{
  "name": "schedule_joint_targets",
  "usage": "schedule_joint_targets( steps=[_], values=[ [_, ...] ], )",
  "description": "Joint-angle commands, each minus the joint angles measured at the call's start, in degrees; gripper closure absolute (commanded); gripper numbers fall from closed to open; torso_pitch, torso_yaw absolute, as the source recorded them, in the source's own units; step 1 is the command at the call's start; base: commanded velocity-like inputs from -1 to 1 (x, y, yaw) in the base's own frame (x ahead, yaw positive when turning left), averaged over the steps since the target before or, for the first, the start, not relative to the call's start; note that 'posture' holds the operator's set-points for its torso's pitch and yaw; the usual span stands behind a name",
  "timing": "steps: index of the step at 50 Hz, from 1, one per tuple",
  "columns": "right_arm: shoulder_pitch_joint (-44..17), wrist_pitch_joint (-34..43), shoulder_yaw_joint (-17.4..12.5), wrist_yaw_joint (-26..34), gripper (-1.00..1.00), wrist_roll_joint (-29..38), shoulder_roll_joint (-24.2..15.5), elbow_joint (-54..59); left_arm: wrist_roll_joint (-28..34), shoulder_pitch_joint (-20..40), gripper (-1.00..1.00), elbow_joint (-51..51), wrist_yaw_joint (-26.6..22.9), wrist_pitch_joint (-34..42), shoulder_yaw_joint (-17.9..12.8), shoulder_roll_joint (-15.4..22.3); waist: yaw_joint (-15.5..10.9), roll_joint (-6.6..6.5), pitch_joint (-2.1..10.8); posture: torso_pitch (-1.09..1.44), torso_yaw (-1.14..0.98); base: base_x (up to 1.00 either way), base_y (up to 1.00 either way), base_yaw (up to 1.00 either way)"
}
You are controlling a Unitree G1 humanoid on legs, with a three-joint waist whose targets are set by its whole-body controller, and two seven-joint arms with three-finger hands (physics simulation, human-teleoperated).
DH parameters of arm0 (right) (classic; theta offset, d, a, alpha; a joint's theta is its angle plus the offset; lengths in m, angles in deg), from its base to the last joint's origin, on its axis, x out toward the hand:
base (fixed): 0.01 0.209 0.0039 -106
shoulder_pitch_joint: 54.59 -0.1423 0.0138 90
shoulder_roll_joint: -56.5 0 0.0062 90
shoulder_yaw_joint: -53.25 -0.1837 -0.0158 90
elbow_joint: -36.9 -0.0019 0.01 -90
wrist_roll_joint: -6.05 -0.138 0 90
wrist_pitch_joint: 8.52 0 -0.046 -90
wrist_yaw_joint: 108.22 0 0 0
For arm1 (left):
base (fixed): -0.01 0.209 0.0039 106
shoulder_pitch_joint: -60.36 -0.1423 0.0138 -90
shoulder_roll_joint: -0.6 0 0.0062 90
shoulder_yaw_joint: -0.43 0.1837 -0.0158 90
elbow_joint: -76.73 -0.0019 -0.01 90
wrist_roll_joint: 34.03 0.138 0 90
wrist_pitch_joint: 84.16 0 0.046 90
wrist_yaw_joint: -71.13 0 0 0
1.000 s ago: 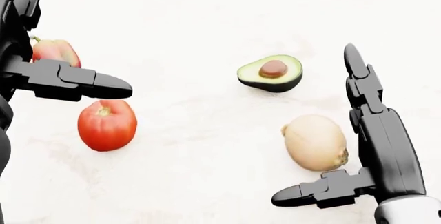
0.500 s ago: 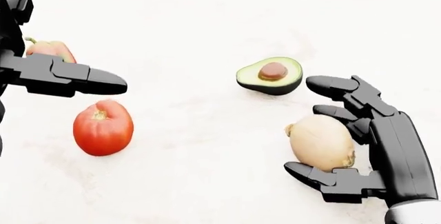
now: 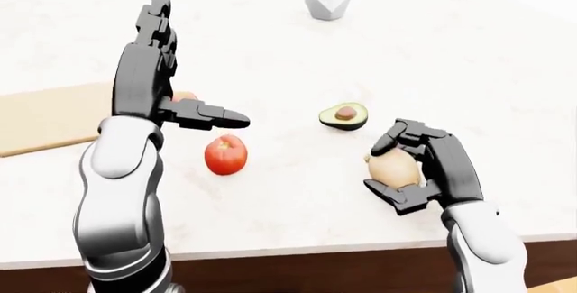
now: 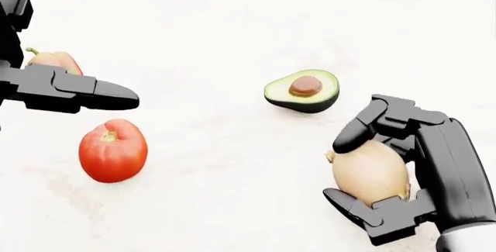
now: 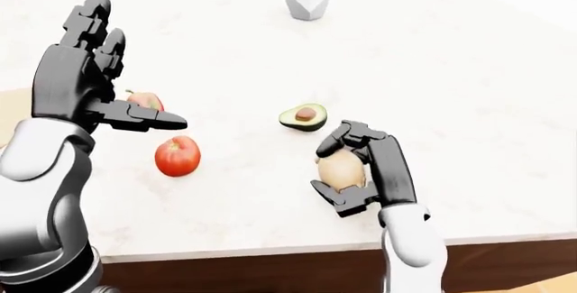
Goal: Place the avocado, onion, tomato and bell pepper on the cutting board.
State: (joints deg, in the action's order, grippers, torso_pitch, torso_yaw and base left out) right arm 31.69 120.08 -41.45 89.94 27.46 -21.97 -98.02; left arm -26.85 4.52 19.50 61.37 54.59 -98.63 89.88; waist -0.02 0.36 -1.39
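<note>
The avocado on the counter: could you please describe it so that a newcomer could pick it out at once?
Start at the white counter in the left-eye view and find the right robot hand closed round the pale onion. Just above and left of it lies the avocado, untouched. It is the only halved, green item, its brown pit facing up, unlike the red tomato further left.

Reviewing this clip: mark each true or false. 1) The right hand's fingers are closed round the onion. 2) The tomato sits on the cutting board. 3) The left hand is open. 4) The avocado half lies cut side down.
1) True: the black right hand wraps the pale yellow onion.
2) False: the red tomato rests on the white counter, apart from the wooden cutting board.
3) True: the left hand holds nothing.
4) False: the green avocado half shows its brown pit.
</note>
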Motion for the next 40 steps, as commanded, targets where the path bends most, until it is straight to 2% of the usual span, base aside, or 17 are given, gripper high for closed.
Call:
schedule_joint_targets(
  steps=[1, 4, 7, 9, 11, 13, 16, 17, 19, 21, 22, 26, 28, 31, 36, 38, 40],
  values=[
    [-1.8, 0.0, -0.3, 0.2, 1.00, 0.4, -0.5, -3.2, 0.3, 1.7, -1.00, 1.5, 0.3, -1.5, -0.4, 0.6, 0.0, -0.04, 1.16, 0.00, 0.00, 0.00, 0.00, 0.00],
    [-4.8, 3.8, -0.6, 0.9, 1.00, 0.7, -0.9, -5.6, 0.3, 3.7, -1.00, 1.1, 0.0, -0.5, 0.1, 0.7, 0.0, -0.03, 1.15, 0.00, 0.00, 0.00, 0.00, 0.00],
    [-5.7, 4.1, -0.6, 0.3, 1.00, -0.4, -0.4, -6.4, 0.9, 5.4, -1.00, -0.4, -0.6, -0.9, 1.3, 0.6, 0.0, 0.02, 1.01, 0.00, 0.00, 0.00, 0.00, 0.00],
    [-8.3, 8.0, -0.9, 0.5, 1.00, -0.2, -1.1, -8.5, 1.0, 7.5, -1.00, -2.5, -1.2, -1.6, 2.0, 0.3, -0.1, 0.08, 0.96, 0.00, 0.00, 0.00, 0.00, 0.00],
    [-8.7, 7.8, -1.2, -0.5, 1.00, -0.8, -1.1, -8.4, 1.4, 9.2, -1.00, -4.7, -1.5, -2.5, 2.3, 0.3, -0.1, 0.14, 0.97, 0.00, 0.00, 0.00, 0.00, 0.00],
    [-10.9, 11.2, -2.1, -0.6, 1.00, -1.0, -2.1, -10.1, 1.6, 12.1, -1.00, -8.6, -2.0, -4.3, 3.0, -0.1, -0.2, 0.16, 0.86, 0.00, 0.00, 0.00, 0.00, 0.00],
    [-11.7, 12.0, -3.8, -3.7, 1.00, -2.9, -1.0, -10.6, 1.8, 16.3, -1.00, -15.3, -3.0, -7.7, 4.5, -1.3, -0.3, 0.36, 0.84, 0.00, 0.00, 0.00, 0.00, 0.00],
    [-14.4, 16.2, -5.6, -5.4, 1.00, -3.9, -0.3, -12.1, 2.1, 17.8, -1.00, -18.2, -3.3, -9.2, 5.0, -1.6, -0.4, 0.41, 0.84, 0.00, 0.00, 0.00, 0.00, 0.00],
    [-16.3, 19.6, -6.5, -6.6, 1.00, -6.2, -1.5, -13.5, 1.3, 22.1, -1.00, -23.4, -3.7, -10.3, 5.8, -3.8, -0.5, 0.56, 0.87, 0.00, 0.00, 0.00, 0.00, 0.00],
    [-15.2, 17.9, -7.3, -8.0, 1.00, -9.0, -1.3, -13.3, -0.2, 25.6, -1.00, -27.9, -3.5, -11.7, 5.6, -5.3, -0.7, 0.77, 0.79, 0.00, 0.00, 0.00, 0.00, 0.00],
    [-15.2, 18.0, -8.1, -9.3, 1.00, -10.3, -0.8, -13.3, 0.5, 26.7, -1.00, -30.3, -4.2, -12.4, 6.7, -4.8, -0.8, 0.83, 0.70, 0.00, 0.00, 0.00, 0.00, 0.00],
    [-16.2, 18.2, -10.2, -12.7, 1.00, -15.2, -1.5, -14.0, 0.2, 33.4, -1.00, -46.4, -4.5, -20.6, 7.1, -6.7, -0.8, 1.23, 0.73, 0.00, 0.00, 0.00, 0.00, 0.00],
    [-14.3, 16.1, -9.7, -13.9, 1.00, -17.0, -1.8, -13.3, 0.3, 37.2, -1.00, -53.9, -4.7, -24.1, 7.3, -7.2, -0.8, 1.32, 0.83, 0.00, 0.00, 0.00, 0.00, 0.00],
    [-15.7, 17.7, -9.7, -15.2, 1.00, -19.3, -2.9, -13.3, 1.4, 41.4, -1.00, -62.0, -5.2, -27.6, 8.0, -7.5, -0.8, 1.44, 0.97, 0.00, 0.00, 0.00, 0.00, 0.00],
    [-12.0, 12.2, -8.4, -16.8, 1.00, -20.5, -3.3, -11.2, 1.0, 49.7, -1.00, -78.1, -5.0, -36.0, 7.4, -9.1, -0.7, 1.79, 0.98, 0.00, 0.00, 0.00, 0.00, 0.00],
    [-13.3, 14.3, -9.1, -16.9, 1.00, -21.3, -3.9, -12.0, 0.8, 52.9, -1.00, -85.3, -5.3, -39.9, 7.4, -10.0, -0.8, 2.01, 1.07, 0.00, 0.00, 0.00, 0.00, 0.00],
    [-10.6, 11.0, -8.8, -16.9, 1.00, -21.3, -3.6, -11.3, 0.8, 54.7, -1.00, -89.4, -5.2, -41.9, 7.2, -10.5, -0.8, 2.23, 1.11, 0.00, 0.00, 0.00, 0.00, 0.00]
  ],
)
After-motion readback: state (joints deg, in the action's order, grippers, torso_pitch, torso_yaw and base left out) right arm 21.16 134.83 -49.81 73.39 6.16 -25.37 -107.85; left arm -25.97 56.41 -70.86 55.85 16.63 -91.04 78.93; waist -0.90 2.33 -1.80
